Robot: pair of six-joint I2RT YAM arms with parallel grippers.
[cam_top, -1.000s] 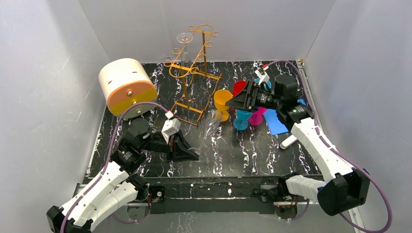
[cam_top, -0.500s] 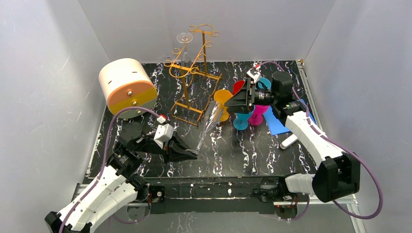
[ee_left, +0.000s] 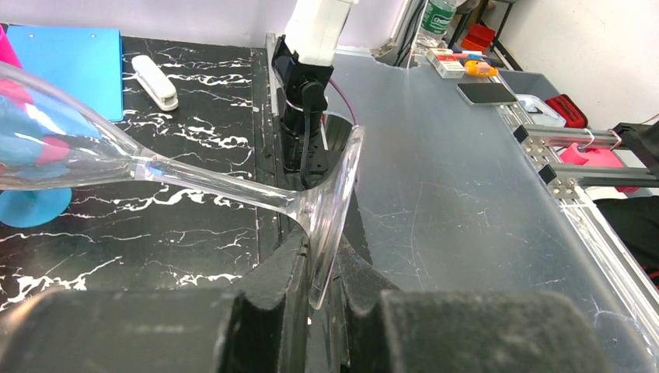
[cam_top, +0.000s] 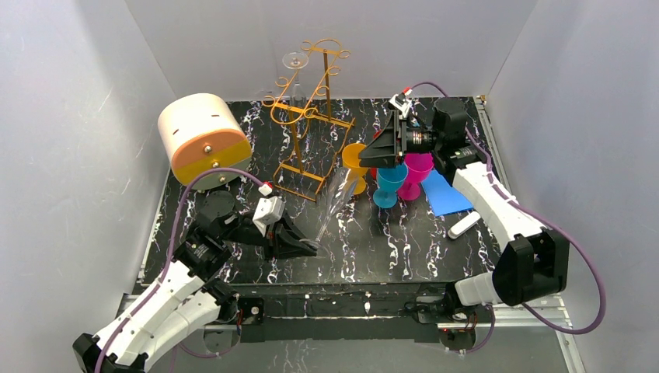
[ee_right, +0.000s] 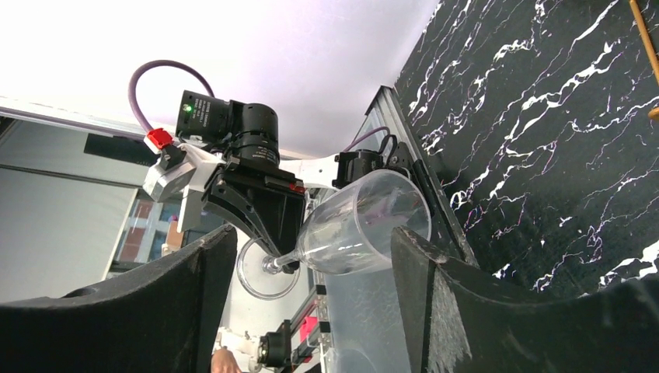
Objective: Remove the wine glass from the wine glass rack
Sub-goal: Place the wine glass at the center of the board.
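Glass [cam_top: 332, 203] off the rack [cam_top: 308, 114], pinched by its foot
We had the left gripper [cam_top: 308, 247] clamped on it at the rack's 5 o'clock, bowl tipped toward the wide-open right gripper [cam_top: 362, 160], probably for a handover.

light: bright, even | shadows: soft | wrist-view foregrounds: blurred

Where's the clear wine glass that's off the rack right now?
Top view, left of centre: the wine glass is clamped by its foot in the left gripper, bowl tilted toward the yellow cup, in front of the wine glass rack.
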